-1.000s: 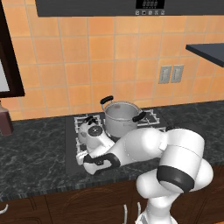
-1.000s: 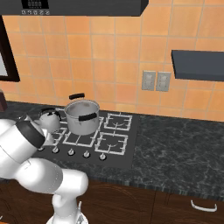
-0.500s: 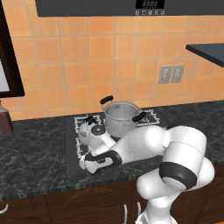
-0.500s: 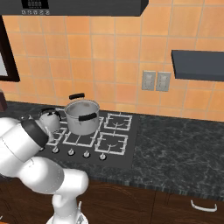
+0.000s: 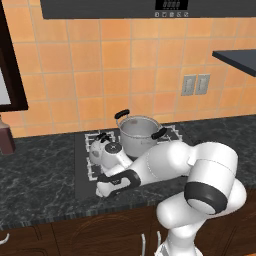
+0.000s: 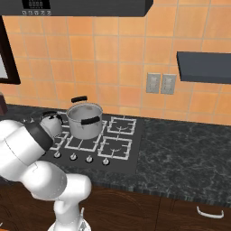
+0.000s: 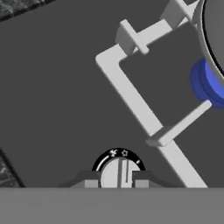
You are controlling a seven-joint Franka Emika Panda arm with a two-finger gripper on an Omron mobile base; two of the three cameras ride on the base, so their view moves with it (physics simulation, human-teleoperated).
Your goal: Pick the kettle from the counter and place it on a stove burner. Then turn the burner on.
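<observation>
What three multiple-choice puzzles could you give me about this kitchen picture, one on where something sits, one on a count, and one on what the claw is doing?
1. Where is the small shiny silver kettle with the black handle?
A. on the black cooktop, left of the big steel pot
B. on the wall shelf
C. inside the pot

2. How many pale sockets are on the orange tiled wall?
A. one
B. two
C. four

3. What are the claw tips doing?
A. holding the kettle
B. lifting the pot
C. standing either side of a small round silver knob

Answers: 1 A, both base views show the kettle on a grate beside the pot. 2 B, two plates sit side by side. 3 C, the hand view shows the knob between the two dark tips; contact cannot be told.
</observation>
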